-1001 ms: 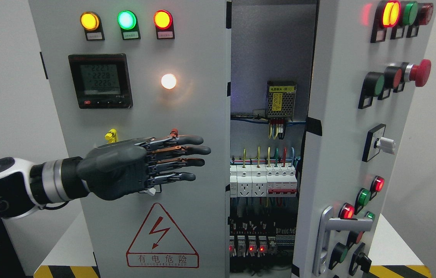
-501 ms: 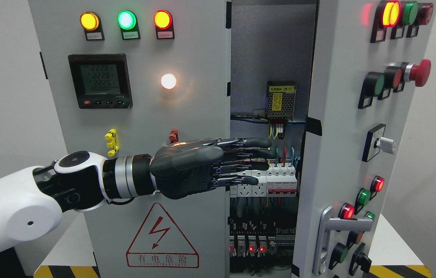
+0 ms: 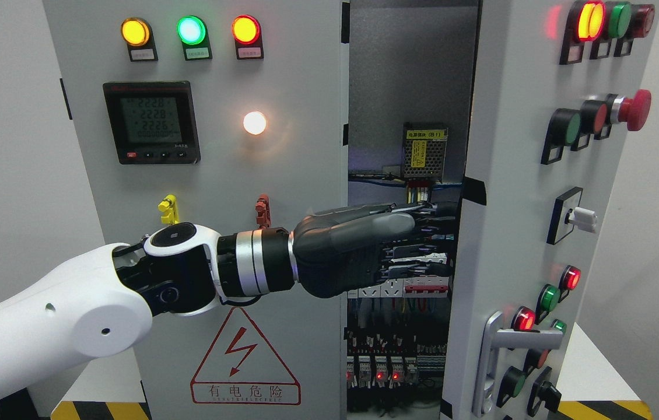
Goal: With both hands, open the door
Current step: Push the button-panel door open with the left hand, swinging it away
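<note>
The meter (image 3: 151, 122) on the left door (image 3: 283, 175) shows three rows of digits on its lit screen, reading about 2228, 2228 and 2226; a fourth row below is too small to read. Lower on this door, a red-edged warning triangle (image 3: 245, 357) with a lightning bolt carries the Chinese words 有电危险. Inside the cabinet, the yellow label (image 3: 424, 135) on top of the metal box has Chinese characters and "(B1)". The small tags under the three lamps (image 3: 190, 30) are unreadable.

bright, even, sharp light; white lamp (image 3: 255, 122) glares on the panel; cabinet interior (image 3: 405, 361) dim.
</note>
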